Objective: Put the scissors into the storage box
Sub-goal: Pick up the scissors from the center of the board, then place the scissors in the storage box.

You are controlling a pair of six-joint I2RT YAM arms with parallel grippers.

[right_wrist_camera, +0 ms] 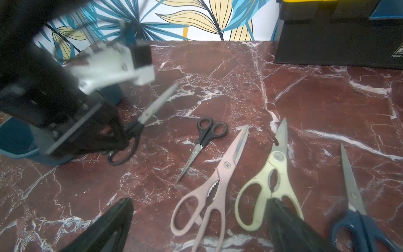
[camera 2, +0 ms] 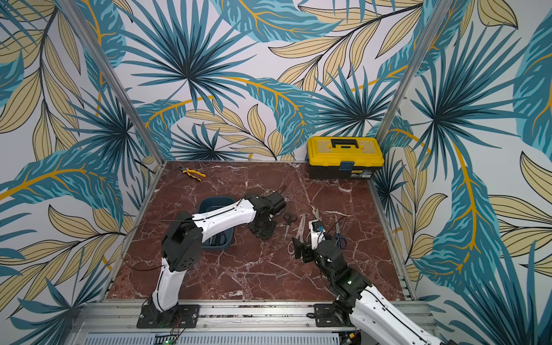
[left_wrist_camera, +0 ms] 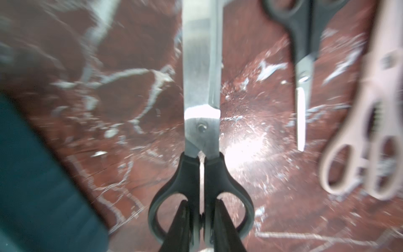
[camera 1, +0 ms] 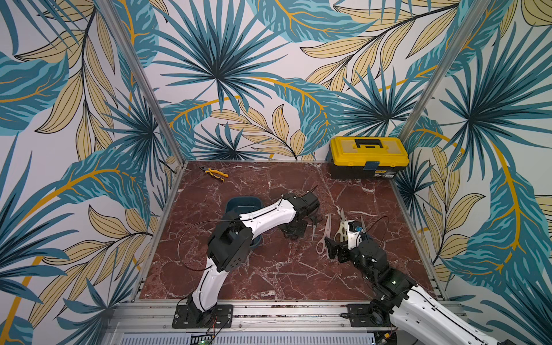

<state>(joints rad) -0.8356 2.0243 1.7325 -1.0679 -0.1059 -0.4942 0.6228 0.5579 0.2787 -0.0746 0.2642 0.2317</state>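
The left claw (left_wrist_camera: 204,227) is squeezed tight on the long black scissors (left_wrist_camera: 201,87), with its two fingers (left_wrist_camera: 183,227) pinching the handles where the two rings meet. These scissors are just beside the storage box (camera 1: 243,203), between the box and the small black scissors (right_wrist_camera: 205,141). Seen from the right wrist, their handle sits low by the table (camera 1: 268,268) and their blade tips up; I cannot tell if the handle touches the table. In a top view, something dark with rings lies inside the blue box, but it is too small to name for sure. The right claw (right_wrist_camera: 199,200) is spread wide apart and holds nothing. It hangs over the pink shears (right_wrist_camera: 209,192) and the cream shears (right_wrist_camera: 270,179), which lie flat side by side. The blue-handled scissors (right_wrist_camera: 353,196) lie next to the cream ones, on the far side from the box. The pliers (camera 1: 215,173) rest at the back left of the table, and the yellow toolbox (camera 1: 369,156) sits in the back right corner.
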